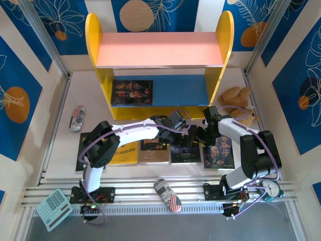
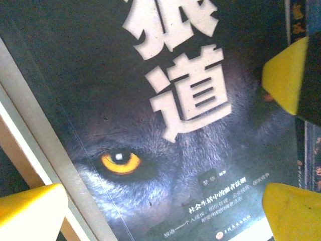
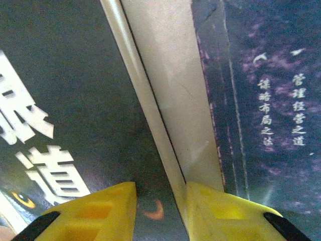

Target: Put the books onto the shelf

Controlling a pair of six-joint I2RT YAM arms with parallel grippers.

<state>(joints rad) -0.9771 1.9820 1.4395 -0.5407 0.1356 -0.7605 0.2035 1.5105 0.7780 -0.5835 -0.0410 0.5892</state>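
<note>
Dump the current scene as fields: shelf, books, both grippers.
shelf: one book on the blue lower board
book on shelf: black, gold title, lying flat at the left end
on table, in a row: yellow book, brown-black book, black wolf-eye book, dark blue portrait book
left gripper: open, over the black wolf-eye book
right gripper: closing, fingertips either side of that book's edge nearest the dark blue portrait book

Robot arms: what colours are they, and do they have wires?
The left arm and the right arm are white with black joints and looping purple cables. The left end effector and the right end effector have chunky yellow fingers.
</note>
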